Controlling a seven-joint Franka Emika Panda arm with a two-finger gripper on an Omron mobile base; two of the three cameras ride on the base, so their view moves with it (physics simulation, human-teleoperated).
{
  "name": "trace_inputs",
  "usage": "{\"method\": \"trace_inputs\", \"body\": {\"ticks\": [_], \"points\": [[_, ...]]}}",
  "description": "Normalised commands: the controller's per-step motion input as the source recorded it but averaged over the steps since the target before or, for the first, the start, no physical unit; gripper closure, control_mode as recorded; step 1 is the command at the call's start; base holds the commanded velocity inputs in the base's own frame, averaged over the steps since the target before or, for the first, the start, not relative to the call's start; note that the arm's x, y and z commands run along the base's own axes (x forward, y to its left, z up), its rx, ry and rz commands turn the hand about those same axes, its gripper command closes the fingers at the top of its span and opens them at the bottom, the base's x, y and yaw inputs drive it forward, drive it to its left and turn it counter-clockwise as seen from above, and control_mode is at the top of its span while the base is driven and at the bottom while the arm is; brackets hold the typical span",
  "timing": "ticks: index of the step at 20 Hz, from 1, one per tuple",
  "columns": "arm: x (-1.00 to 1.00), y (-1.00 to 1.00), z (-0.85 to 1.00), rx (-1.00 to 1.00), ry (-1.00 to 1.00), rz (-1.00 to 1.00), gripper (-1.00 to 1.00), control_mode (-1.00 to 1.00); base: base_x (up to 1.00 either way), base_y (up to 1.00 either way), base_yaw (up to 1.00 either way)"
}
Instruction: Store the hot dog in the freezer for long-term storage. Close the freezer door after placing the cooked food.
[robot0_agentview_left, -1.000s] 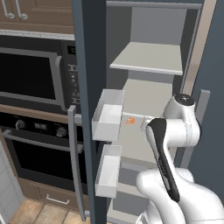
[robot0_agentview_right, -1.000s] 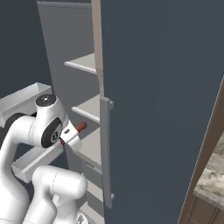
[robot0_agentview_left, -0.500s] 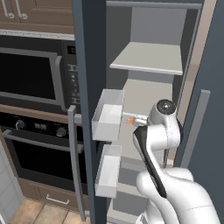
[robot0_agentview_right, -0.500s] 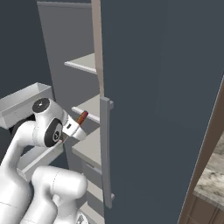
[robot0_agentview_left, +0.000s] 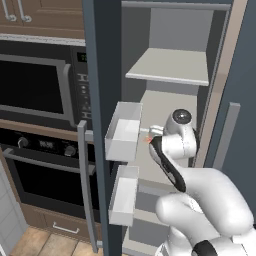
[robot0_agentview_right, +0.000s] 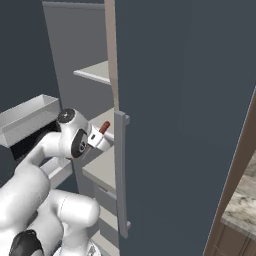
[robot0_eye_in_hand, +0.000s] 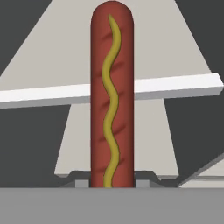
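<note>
Our tool (robot0_agentview_right: 101, 135) is clamped on the hot dog (robot0_eye_in_hand: 111, 94), its long axis pointing straight ahead, seemingly toward the freezer (robot0_agentview_left: 172, 40) shelf (robot0_agentview_left: 167, 67).

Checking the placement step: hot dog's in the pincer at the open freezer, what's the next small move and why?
Probably ease forward over the middle shelf, then lower and release. The pincer is shut on the hot dog, which sticks out toward the freezer interior, at about that shelf's front edge. The freezer door stands open, so closing comes after.
</note>
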Motion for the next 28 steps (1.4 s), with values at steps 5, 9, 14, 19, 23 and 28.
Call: {"method": "trace_inputs", "body": {"ticks": [5, 9, 14, 19, 23, 28], "points": [[0.52, -0.1, 0.01, 0.01, 0.12, 0.0, 1.0, -1.0, 0.0, 0.0, 0.0], [0.41, -0.18, 0.01, 0.0, 0.03, 0.0, 1.0, -1.0, 0.0, 0.0, 0.0], [0.4, -0.13, -0.01, 0.0, 0.0, 0.0, 1.0, -1.0, 0.0, 0.0, 0.0], [0.44, -0.09, -0.01, 0.0, 0.01, 0.0, 1.0, -1.0, 0.0, 0.0, 0.0], [0.47, -0.14, -0.11, 0.0, 0.05, 0.0, 1.0, -1.0, 0.0, 0.0, 0.0], [0.62, -0.03, -0.11, 0.0, 0.03, 0.0, 1.0, -1.0, 0.0, 0.0, 0.0]]}}
